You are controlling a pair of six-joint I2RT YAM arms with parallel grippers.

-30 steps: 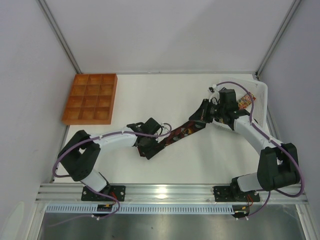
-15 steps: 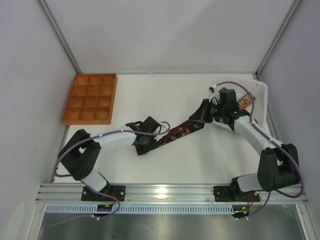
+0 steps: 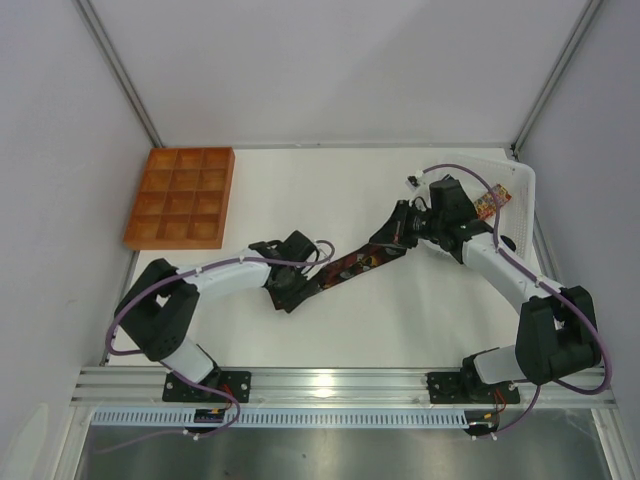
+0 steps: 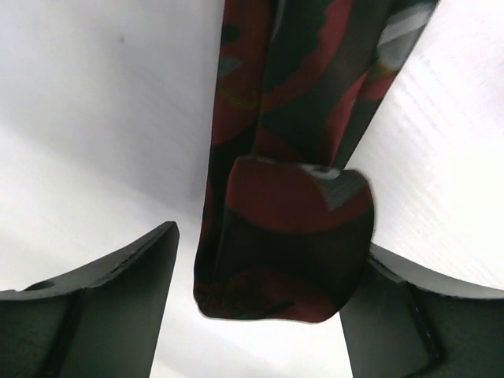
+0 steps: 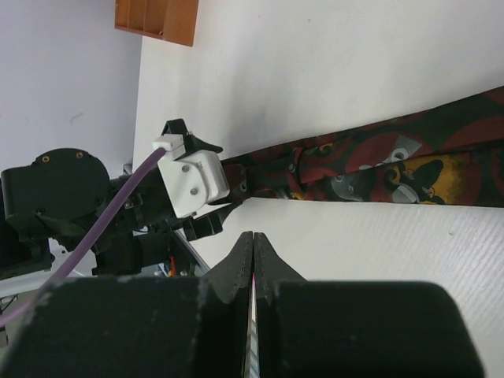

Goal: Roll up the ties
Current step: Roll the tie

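A dark maroon tie (image 3: 355, 262) with gold and grey print lies slanted across the middle of the table. Its near end is folded into a short thick roll (image 4: 287, 244). My left gripper (image 4: 272, 240) is open around that roll; the right finger (image 4: 417, 315) touches it and the left finger (image 4: 118, 303) stands apart. In the top view the left gripper (image 3: 293, 288) sits at the tie's lower left end. My right gripper (image 5: 253, 235) is shut, its tips well above the table, near the tie's upper right end (image 3: 392, 232).
An orange compartment tray (image 3: 180, 197) sits at the back left. A white basket (image 3: 522, 195) at the right edge holds a multicoloured patterned piece (image 3: 488, 205). The right arm's purple cable loops above the wrist.
The left jaws narrowed on the tie's rolled end, staying at that end. The right gripper shifted slightly left, still shut.
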